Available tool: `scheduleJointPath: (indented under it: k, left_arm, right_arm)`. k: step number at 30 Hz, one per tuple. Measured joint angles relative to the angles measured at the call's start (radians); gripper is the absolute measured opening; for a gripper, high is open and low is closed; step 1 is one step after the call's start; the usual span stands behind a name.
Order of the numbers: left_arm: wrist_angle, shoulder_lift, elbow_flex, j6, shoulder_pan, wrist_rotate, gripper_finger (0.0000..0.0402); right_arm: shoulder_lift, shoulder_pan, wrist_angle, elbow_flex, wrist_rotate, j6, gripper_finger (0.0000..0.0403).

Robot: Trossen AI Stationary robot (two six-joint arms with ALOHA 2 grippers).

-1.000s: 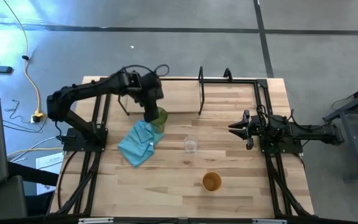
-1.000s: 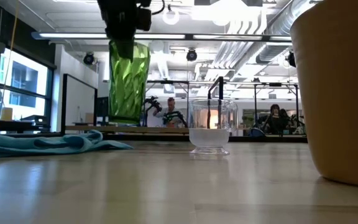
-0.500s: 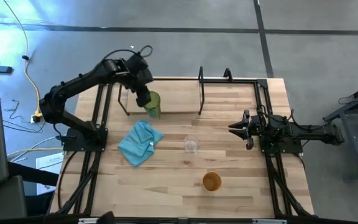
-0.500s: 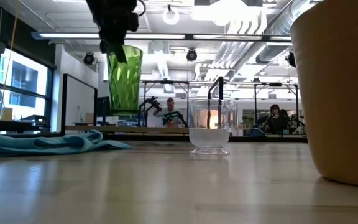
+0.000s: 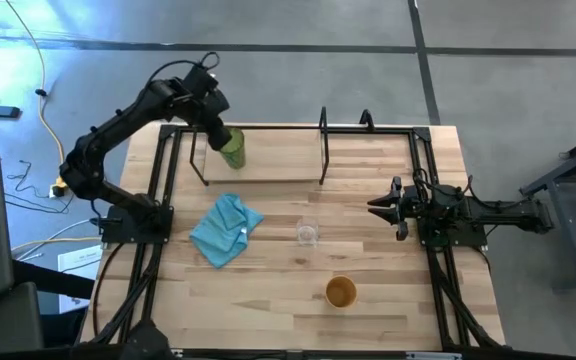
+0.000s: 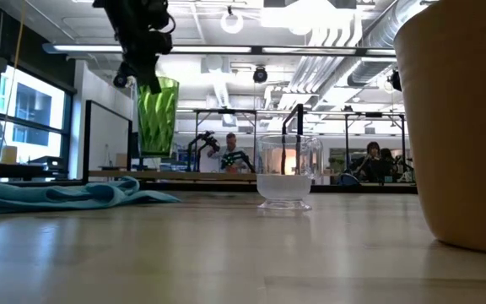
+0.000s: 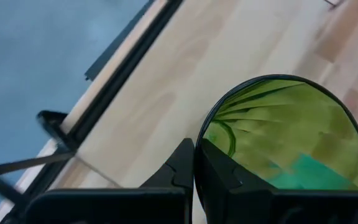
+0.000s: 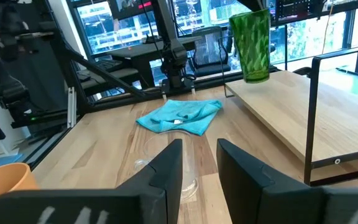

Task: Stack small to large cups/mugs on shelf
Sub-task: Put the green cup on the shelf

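Green ribbed translucent tumbler (image 5: 232,148), upright, rim pinched by left claw (image 5: 218,135) above shelf (image 5: 268,158); right claw (image 5: 380,206) parted, empty.

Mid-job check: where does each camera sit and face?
High: overhead, looking down; both arms, shelf.
Low: table height, facing the room; glass cup.
Left wrist: left gripper pinching the green tumbler rim.
Right wrist: right gripper open, facing the blue cloth.
All four show the tumbler.

Two dark jointed arms (image 5: 118,130), black cables
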Motion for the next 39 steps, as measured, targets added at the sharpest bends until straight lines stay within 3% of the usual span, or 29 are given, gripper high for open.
scheduleJointPath:
  k: [11,39]
  left_arm:
    - [-0.001,0.002,0.0,0.024,0.102,0.001,0.0]
    - [0.014,0.091,-0.002,0.031,0.117,-0.055,0.0]
  right_arm:
    - [0.0,0.0,0.0,0.0,0.006,-0.004,0.0092]
    - [0.0,0.0,0.0,0.0,0.007,-0.004,0.0092]
